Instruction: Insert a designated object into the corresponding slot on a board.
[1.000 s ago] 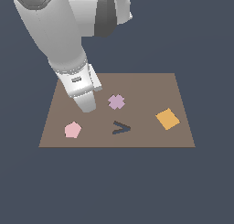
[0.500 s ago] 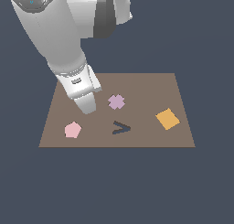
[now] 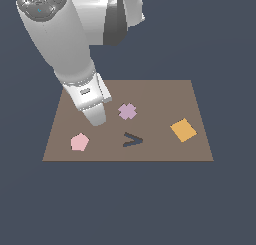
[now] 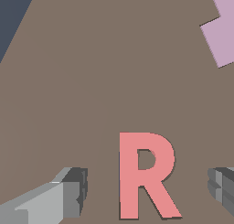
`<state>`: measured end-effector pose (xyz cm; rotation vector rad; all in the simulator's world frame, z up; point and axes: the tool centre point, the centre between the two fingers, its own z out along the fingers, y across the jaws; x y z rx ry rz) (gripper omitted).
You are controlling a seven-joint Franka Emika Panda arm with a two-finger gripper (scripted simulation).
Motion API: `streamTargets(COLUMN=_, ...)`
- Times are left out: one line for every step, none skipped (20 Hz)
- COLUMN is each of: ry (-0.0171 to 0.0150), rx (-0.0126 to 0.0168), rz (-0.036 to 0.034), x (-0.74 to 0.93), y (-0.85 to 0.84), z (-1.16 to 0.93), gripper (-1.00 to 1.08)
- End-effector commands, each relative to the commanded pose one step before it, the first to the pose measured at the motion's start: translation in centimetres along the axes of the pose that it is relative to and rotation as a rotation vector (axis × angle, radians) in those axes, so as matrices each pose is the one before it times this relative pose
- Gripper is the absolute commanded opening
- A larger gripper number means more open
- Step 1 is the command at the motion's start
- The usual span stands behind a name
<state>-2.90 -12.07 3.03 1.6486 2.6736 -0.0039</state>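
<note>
The arm is barely moving between the earlier exterior views and this one: the gripper [image 3: 97, 120] is staying low over the flat brown rectangular board [image 3: 165, 94], near the edge on the exterior view's left, with perhaps a slight settling downward. That steadiness suggests the approach is ending and the grasp is about to begin.

In the wrist view the small salmon-red R-shaped block [image 4: 145, 175] is lying flat on the board between the two grey fingers [image 4: 68, 193], which are standing wide apart with clear brown board showing on either side of the letter. The gripper [image 4: 148, 191] is open and holding nothing. From the exterior view the arm is hiding the letter.

The lilac cross-shaped piece [image 3: 127, 111] is sitting just beside the gripper, toward the board's middle, and the pink pentagon [image 3: 79, 142] is lying near the front corner on the exterior view's left. The dark V-shaped cutout [image 3: 132, 139] is showing near the front edge, and an orange square [image 3: 183, 130] is lying toward the edge on the exterior view's right. The R-shaped slot is showing as dark edges around the letter in the wrist view, so the letter is already in or over its slot.
</note>
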Motion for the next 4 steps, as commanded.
streamTargets(ry=-0.00026, rx=-0.00017, rz=-0.00004, x=-0.009, y=0.006, z=0.001, gripper=1.00)
streamTargets(ry=0.00000, rx=0.00000, rz=0.00000, x=0.000, y=0.000, z=0.000, gripper=1.00)
streamTargets(ry=0.00000, rx=0.00000, rz=0.00000, x=0.000, y=0.000, z=0.000, gripper=1.00)
streamTargets(ry=0.00000, rx=0.00000, rz=0.00000, x=0.000, y=0.000, z=0.000, gripper=1.00)
